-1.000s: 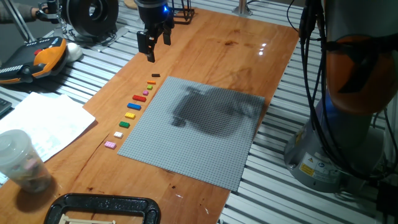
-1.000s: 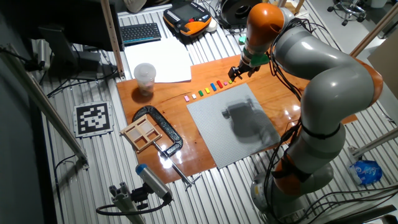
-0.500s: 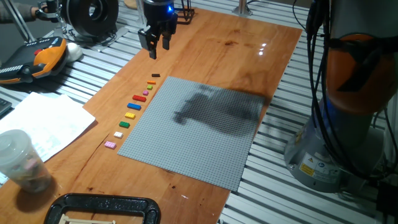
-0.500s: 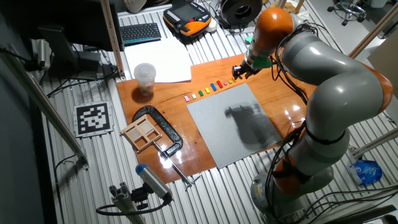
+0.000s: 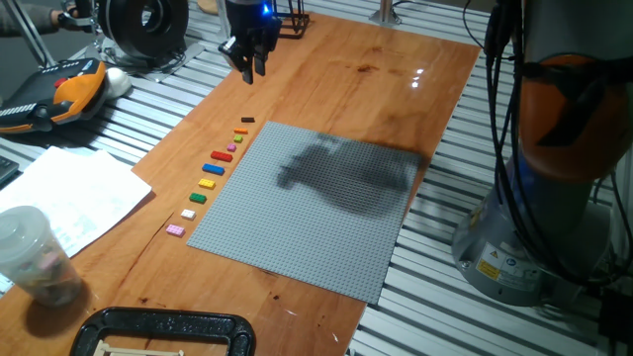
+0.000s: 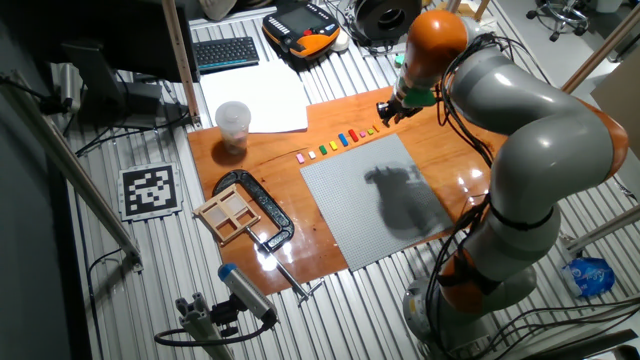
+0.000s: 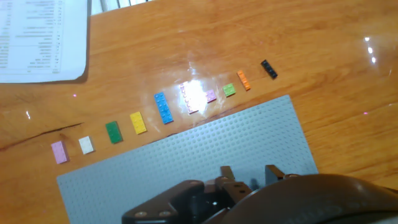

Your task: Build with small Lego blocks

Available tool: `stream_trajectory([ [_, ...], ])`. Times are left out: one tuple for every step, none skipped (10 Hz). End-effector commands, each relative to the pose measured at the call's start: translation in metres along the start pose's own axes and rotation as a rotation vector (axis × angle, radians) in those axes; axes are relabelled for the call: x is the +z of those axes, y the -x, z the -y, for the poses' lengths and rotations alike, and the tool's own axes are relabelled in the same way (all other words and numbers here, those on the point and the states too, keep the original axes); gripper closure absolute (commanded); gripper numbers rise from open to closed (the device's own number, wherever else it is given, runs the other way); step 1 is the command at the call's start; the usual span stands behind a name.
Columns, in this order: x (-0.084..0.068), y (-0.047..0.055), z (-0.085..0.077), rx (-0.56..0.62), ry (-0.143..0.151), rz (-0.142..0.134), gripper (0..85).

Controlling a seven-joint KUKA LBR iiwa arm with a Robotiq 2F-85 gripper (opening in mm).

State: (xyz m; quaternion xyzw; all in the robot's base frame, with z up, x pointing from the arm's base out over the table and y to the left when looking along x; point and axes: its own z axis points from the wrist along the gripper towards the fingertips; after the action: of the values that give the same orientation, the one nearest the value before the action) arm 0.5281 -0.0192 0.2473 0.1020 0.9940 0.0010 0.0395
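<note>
The small Lego blocks lie in a row on the wooden table beside the grey baseplate (image 5: 307,198), from a black one (image 5: 247,121) down to a pink one (image 5: 175,229). In the hand view the row runs from black (image 7: 268,69) through orange (image 7: 243,79), blue (image 7: 164,107), yellow (image 7: 138,122) and white (image 7: 86,145) to pink (image 7: 59,152). My gripper (image 5: 247,65) hangs above the table beyond the black end of the row, clear of every block. It also shows in the other fixed view (image 6: 386,109). In the hand view its fingers (image 7: 227,172) stand apart with nothing between them.
A sheet of paper (image 5: 69,193), a plastic cup (image 5: 30,252) and a black clamp (image 5: 158,331) sit at the near left. An orange teach pendant (image 5: 59,94) lies off the table's left edge. The arm's base (image 5: 554,148) stands to the right. A wooden frame (image 6: 232,212) lies near the clamp.
My gripper has shifted slightly at the same height, and the wrist has turned. The blocks have not moved.
</note>
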Motion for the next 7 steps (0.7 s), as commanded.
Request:
stream_trajectory([
  [0.0,0.001,0.0,-0.002,-0.007,0.001,51.0],
  [0.0,0.005,0.003,-0.003,-0.003,-0.022,51.0],
  [0.001,0.01,0.005,-0.018,0.003,-0.026,51.0],
  [0.002,0.015,0.007,-0.021,-0.001,-0.023,51.0],
  [0.0,0.022,0.009,-0.024,-0.019,-0.025,51.0],
  [-0.003,0.028,0.011,-0.03,-0.024,-0.022,51.0],
  [-0.004,0.035,0.013,-0.035,-0.033,-0.019,51.0],
])
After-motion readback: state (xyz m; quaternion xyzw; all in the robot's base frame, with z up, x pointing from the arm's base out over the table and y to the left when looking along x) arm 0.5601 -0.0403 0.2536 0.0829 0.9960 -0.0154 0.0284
